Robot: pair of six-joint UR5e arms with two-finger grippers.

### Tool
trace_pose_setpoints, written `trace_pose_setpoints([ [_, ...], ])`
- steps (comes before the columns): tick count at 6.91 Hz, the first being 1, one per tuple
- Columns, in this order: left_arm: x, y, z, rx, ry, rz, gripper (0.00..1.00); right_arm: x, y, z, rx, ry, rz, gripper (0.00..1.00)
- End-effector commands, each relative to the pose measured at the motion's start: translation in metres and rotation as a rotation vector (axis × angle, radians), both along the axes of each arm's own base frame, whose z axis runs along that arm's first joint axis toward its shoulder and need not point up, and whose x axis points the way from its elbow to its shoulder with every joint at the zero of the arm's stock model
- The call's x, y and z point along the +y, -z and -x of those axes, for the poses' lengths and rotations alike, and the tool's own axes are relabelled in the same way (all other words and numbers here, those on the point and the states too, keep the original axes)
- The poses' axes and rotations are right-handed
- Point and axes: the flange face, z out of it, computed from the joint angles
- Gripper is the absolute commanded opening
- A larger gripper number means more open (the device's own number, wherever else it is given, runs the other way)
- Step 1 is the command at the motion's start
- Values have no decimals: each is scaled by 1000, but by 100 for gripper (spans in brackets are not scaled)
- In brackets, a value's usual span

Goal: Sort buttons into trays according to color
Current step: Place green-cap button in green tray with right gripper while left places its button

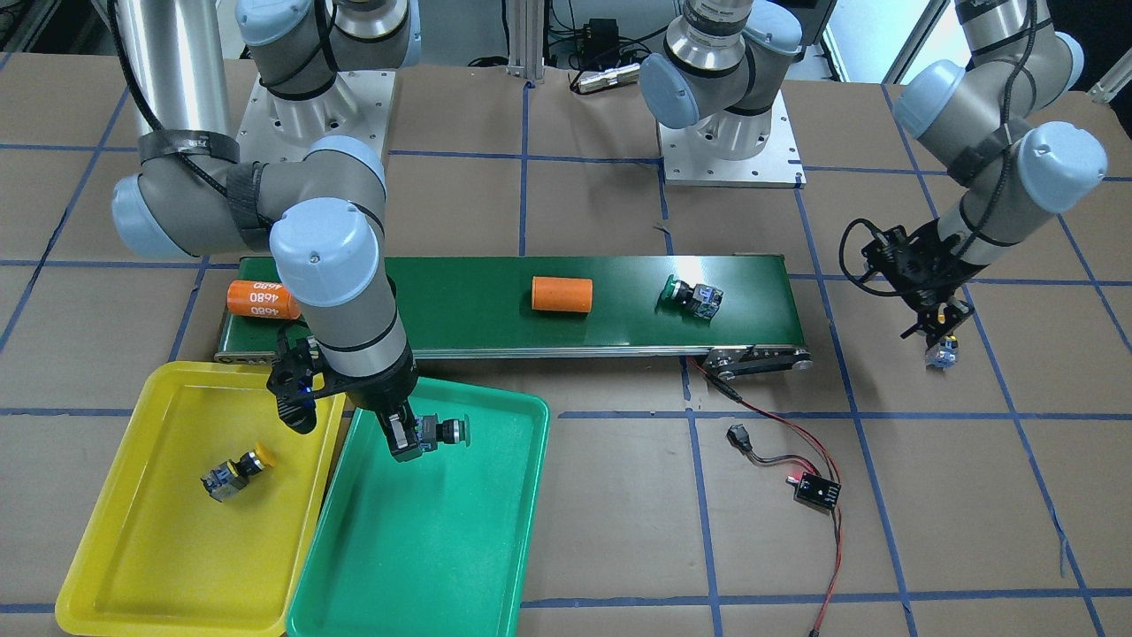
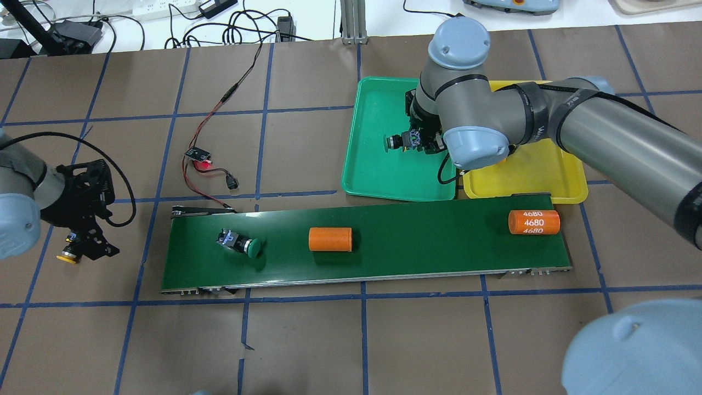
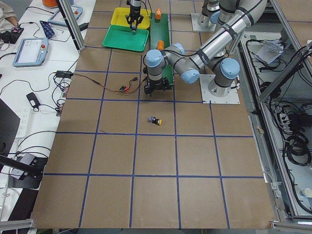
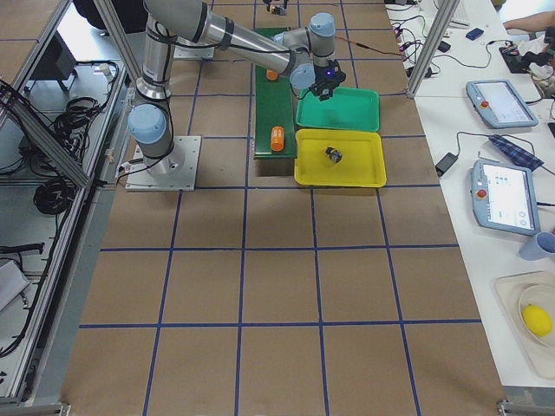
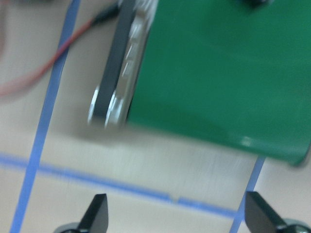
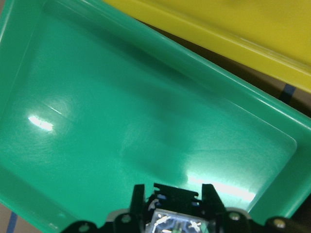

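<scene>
The brown-papered bench point(image 2: 307, 340) with its blue tape grid takes up most of the view. The right arm point(image 2: 603, 131) reaches across the dark green conveyor belt point(image 2: 417, 241) with its wrist bent down over the green tray point(image 2: 373, 170). The left arm point(image 1: 999, 141) is folded at the elbow off the belt's far end, wrist pointing down at the bench.

The yellow tray point(image 2: 532, 175) sits right next to the green one, rims touching or close to it.

The right pincer point(image 1: 416, 438) is clamped tight on the body of the held green button point(image 1: 447, 431), cap sticking out sideways. It's above the green tray's floor, not resting on it.

The left pincer point(image 5: 177, 218) is spread wide with nothing between the fingers, and it's up off the bench. The loose yellow button point(image 3: 155, 120) lies on the paper nearby, clear of it.

On the belt there's the plain orange cylinder point(image 2: 329, 239) mid-way and the 4680 cylinder point(image 2: 533, 222) at the tray end. The belt green button point(image 2: 241, 244) is lying on its side near the other end.

The tray yellow button point(image 1: 237, 471) is lying on its side in the yellow tray.
</scene>
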Motion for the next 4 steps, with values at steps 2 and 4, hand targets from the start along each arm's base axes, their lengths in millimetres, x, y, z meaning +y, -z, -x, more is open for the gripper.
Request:
trace_pose_setpoints([
  [2, -3, 40, -80, -74, -295, 91, 100, 8, 27, -2, 32, -82, -45, 4],
  [4, 4, 71, -102, -57, -399, 66, 100, 7, 38, -2, 41, -112, -55, 99],
])
